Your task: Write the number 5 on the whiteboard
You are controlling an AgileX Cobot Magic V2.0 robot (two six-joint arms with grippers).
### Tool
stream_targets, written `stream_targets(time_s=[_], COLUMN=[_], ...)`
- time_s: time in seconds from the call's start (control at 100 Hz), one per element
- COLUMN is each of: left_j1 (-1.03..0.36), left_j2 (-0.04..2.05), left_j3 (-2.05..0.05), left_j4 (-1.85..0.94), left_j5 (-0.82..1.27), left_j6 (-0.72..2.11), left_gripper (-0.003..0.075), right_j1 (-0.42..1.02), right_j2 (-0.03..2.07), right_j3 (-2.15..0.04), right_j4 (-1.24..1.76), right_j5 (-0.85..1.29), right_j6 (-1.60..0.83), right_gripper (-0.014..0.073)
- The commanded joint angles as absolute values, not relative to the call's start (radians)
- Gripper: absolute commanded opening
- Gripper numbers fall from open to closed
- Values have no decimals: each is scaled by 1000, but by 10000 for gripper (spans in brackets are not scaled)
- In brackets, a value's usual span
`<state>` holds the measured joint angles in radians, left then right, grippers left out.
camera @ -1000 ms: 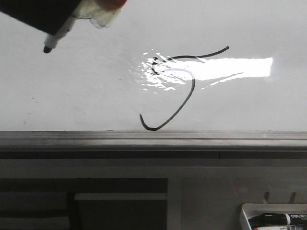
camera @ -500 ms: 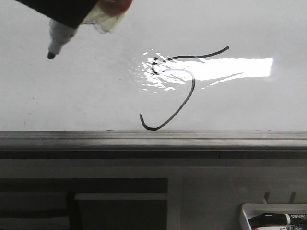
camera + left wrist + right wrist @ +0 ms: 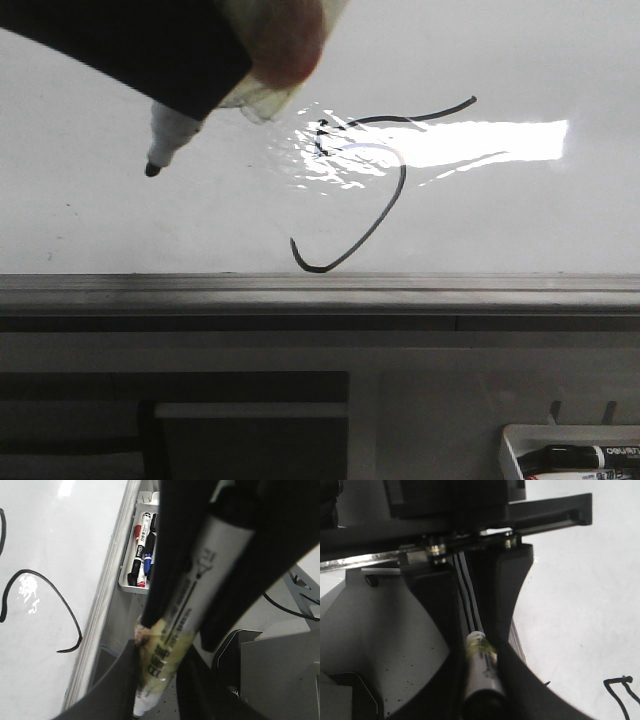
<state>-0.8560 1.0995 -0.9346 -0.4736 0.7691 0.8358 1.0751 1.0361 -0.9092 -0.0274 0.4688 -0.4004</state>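
Note:
The number 5 (image 3: 385, 190) is a thin black line on the glossy whiteboard (image 3: 520, 60), partly under a bright glare. Its hook also shows in the left wrist view (image 3: 60, 600). My left gripper (image 3: 235, 75) reaches in from the top left, shut on a grey marker (image 3: 170, 135) with yellowed tape. The black tip (image 3: 153, 169) points down at the board left of the 5. In the left wrist view the gripper (image 3: 157, 680) clamps the marker (image 3: 200, 590). My right gripper (image 3: 481, 675) is at the same taped marker (image 3: 480, 657) beside the whiteboard (image 3: 580, 595).
A grey metal edge rail (image 3: 320, 292) runs along the board's near side. A small white tray (image 3: 520, 440) with markers hangs at the bottom right and also shows in the left wrist view (image 3: 142, 587). A dark frame (image 3: 470, 510) spans the right wrist view.
My left gripper has moved right and down in the front view with the marker, so the tip is closer to the 5. The drawn line is unchanged.

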Motion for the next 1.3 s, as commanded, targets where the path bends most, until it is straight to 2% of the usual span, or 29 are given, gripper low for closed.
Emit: stream_targets(time_s=[0.0,0.1,0.17,0.46,0.51,0.58,0.65,0.7,0.74,1.01,1.29], left_j1=[-852,-850,-844,-771,-762,-759,-759,-759,-759,-759,-744], left_j2=[1098,1098,1098,1098,1098,1098,1106,1119,1133,1258,1301], left_j3=[-965,-963,-954,-835,-812,-789,-781,-781,-781,-781,-781], left_j4=[-507,-521,-532,-591,-597,-599,-601,-603,-605,-614,-609], left_j5=[700,698,694,549,497,404,317,265,233,128,40], left_j6=[771,771,762,545,477,380,292,247,230,158,158], left_gripper=[-20,-20,-20,-20,-20,-20,-20,-21,-21,-21,-21], right_j1=[1078,1076,1068,949,920,880,845,826,815,807,807], right_j2=[1023,1015,997,836,805,767,736,720,710,674,654], right_j3=[-939,-943,-958,-994,-994,-994,-994,-994,-994,-992,-988], right_j4=[-33,-33,-33,-33,-33,-33,-33,-33,-33,-33,-33], right_j5=[362,344,318,330,351,380,411,437,455,597,676], right_j6=[-416,-416,-416,-392,-355,-313,-284,-279,-279,-275,-275], right_gripper=[188,389,477,487,461,370,206,41,-60,-61,-61])
